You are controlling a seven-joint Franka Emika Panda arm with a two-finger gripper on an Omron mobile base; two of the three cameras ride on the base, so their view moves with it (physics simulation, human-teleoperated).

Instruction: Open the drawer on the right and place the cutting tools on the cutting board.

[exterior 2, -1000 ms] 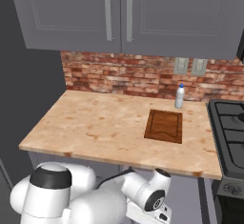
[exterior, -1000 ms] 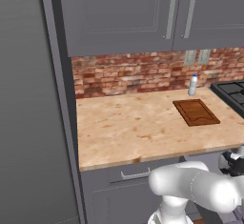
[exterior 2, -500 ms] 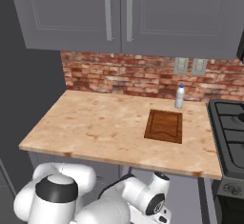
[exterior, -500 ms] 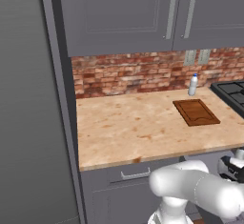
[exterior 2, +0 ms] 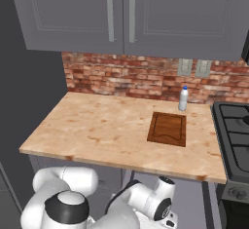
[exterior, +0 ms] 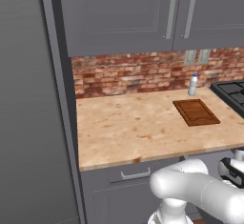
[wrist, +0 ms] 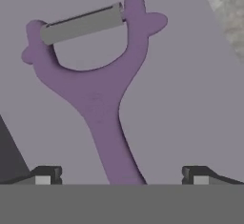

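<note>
So the hand view was basically all peeler (wrist: 102,82): a lilac-purple Y-shaped one with a grey blade bar across the fork, lying flat on the plain grey floor of the drawer (wrist: 190,99). Its handle ran down right between the gripper (wrist: 119,175) tips, and those two dark fingers (wrist: 45,174) were spread as wide as they go, one on each side of the handle, not pinching anything. I couldn't tell whether they were actually touching the drawer floor or hovering just above it. A bit of pale speckled stuff showed in the top right corner of that view, above the peeler's fork.

Up top, the cutting board (exterior: 196,112) was sitting flat on the pale wooden surface (exterior: 124,127), with nothing on it. From the right base view the same board (exterior 2: 168,128) had a small white bottle (exterior 2: 183,99) with a blue cap just behind it, against the brick backsplash (exterior 2: 121,79). The stove (exterior 2: 236,135) was off to the board's right, near but not touching.

The arm (exterior: 200,194) was bent down low in front of the surface edge, below the board. A smaller grey drawer front (exterior: 131,174) with a silver handle was to the arm's left, shut.
</note>
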